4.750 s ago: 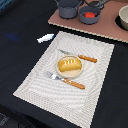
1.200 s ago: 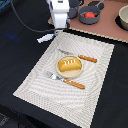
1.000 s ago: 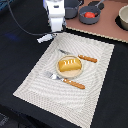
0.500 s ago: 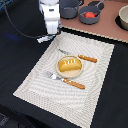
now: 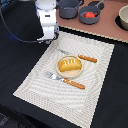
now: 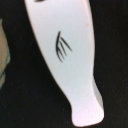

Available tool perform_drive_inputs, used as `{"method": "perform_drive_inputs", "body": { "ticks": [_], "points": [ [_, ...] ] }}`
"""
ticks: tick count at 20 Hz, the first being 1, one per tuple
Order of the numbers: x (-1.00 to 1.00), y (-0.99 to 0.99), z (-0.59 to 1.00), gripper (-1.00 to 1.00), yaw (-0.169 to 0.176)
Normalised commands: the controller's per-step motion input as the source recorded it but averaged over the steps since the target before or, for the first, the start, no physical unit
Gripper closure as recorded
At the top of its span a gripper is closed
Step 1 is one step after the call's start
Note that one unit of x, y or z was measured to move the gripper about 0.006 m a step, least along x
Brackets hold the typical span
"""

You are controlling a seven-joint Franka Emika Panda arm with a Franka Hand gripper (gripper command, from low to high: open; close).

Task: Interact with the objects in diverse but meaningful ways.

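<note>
In the last seconds the arm comes into the scene and goes down at the corner of the striped mat [image 5: 75,95], on the exterior view's left. Now the pincer [image 5: 46,38] stands low over the dark surface [image 5: 20,65], just where the small white piece lay before. In the wrist view this white piece [image 6: 70,55] spans almost the whole height of the picture, with a small dark mark on it, so we judge that we are very near to it. We cannot tell if the pincer is spread or pressed together, the fingers cannot be made out. The bread loaf [image 5: 69,65] rests on the plate [image 5: 80,74], untouched. We think the white piece is the thing we pick next
</note>
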Motion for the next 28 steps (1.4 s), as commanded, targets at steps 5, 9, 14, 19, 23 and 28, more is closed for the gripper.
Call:
{"method": "perform_drive_inputs", "body": {
  "ticks": [5, 9, 14, 19, 23, 28],
  "points": [
    [-0.20, -0.20, -0.38, 1.00, 0.004],
    [-0.24, -0.19, -0.41, 1.00, 0.008],
    [-0.19, -0.15, -0.26, 1.00, 0.022],
    [0.38, 0.01, 0.62, 1.00, 0.001],
    [0.82, 0.10, 1.00, 1.00, -0.002],
    [0.85, 0.19, 1.00, 1.00, -0.002]
  ]
}}
